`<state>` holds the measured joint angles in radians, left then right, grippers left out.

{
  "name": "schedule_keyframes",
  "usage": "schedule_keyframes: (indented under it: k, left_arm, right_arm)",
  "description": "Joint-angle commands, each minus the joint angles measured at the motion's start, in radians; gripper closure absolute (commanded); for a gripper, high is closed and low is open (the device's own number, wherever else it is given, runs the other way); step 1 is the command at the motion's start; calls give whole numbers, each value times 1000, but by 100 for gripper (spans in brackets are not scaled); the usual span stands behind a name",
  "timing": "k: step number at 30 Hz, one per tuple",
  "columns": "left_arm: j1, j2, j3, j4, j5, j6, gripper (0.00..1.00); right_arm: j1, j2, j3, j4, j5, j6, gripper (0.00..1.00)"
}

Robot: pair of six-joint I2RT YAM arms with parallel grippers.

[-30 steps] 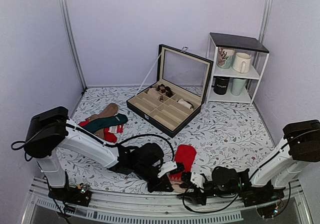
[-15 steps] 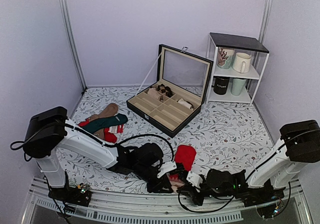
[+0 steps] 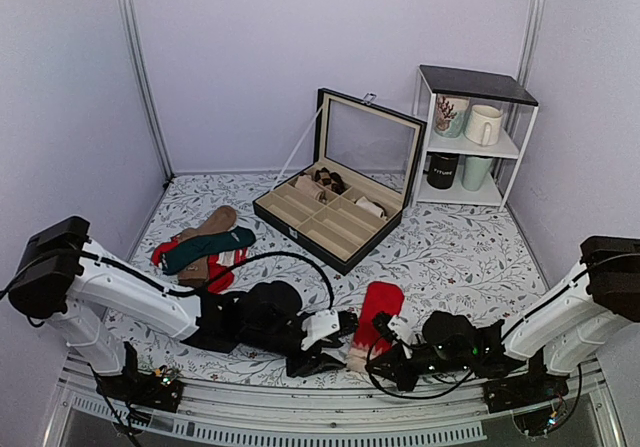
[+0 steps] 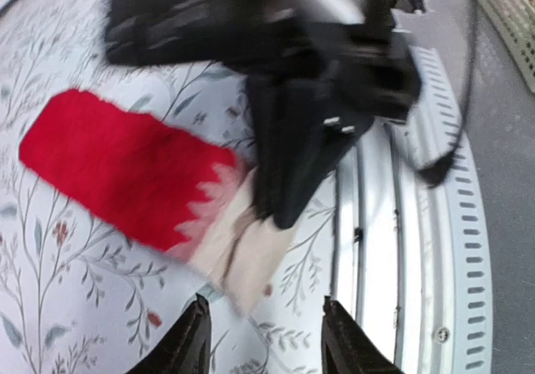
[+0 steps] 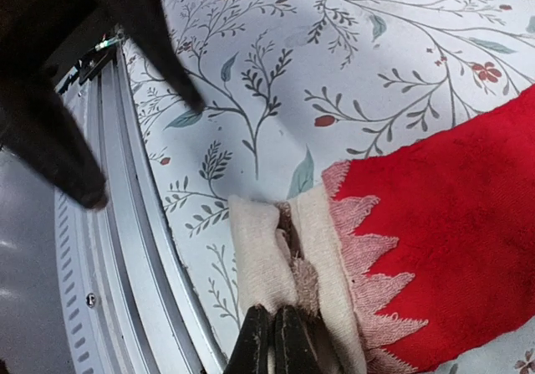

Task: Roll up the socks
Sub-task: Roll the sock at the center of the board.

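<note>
1. The socks (image 3: 380, 305) lie flat on the table (image 3: 460, 257) close to its front edge, between the two grippers. The red foot points away toward the back, and the beige cuff (image 5: 266, 253) sits just beside the rail (image 5: 109, 248). I cannot tell whether this is one layer or two stacked.
2. The right gripper (image 5: 273, 340) has its fingers pressed together on a fold of the cuff, and the cloth bunches up at the pinch. Its own camera cuts the fingers off at the bottom edge and loses the toe end off the right side.
3. From above, only the edge of the cuff is hidden under the right gripper, and the rest shows as a pale strip below the red part.
4. The left gripper (image 4: 267, 345) is spread apart with nothing between its fingers, just beside the cuff's end. Only the two fingertips show at the bottom of its view, which is smeared with blur.
5. In the right wrist view, the left gripper's fingers are dark, out-of-focus shapes at the upper left.
6. Farther back on the left lies a pile (image 3: 205, 247) of other socks.
7. In the middle stands a box (image 3: 335, 212) with its lid up. What lies in its compartments is too small to make out.
8. At the back right is a shelf (image 3: 478, 85) holding mugs (image 3: 483, 125).
</note>
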<state>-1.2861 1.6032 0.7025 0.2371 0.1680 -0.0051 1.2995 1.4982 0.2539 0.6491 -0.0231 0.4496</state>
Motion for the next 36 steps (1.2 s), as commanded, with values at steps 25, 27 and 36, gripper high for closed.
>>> schedule_keyframes:
  k: [25, 27, 36]
  left_arm:
    - [-65, 304, 62, 61, -46, 160, 98]
    - [-66, 288, 46, 56, -31, 138, 100]
    - [-64, 273, 145, -357, -39, -144, 100]
  right_arm:
    - [-128, 115, -93, 2, -352, 201, 100]
    - [-134, 104, -91, -6, -352, 198, 100]
    - [-138, -65, -100, -23, -229, 130, 59]
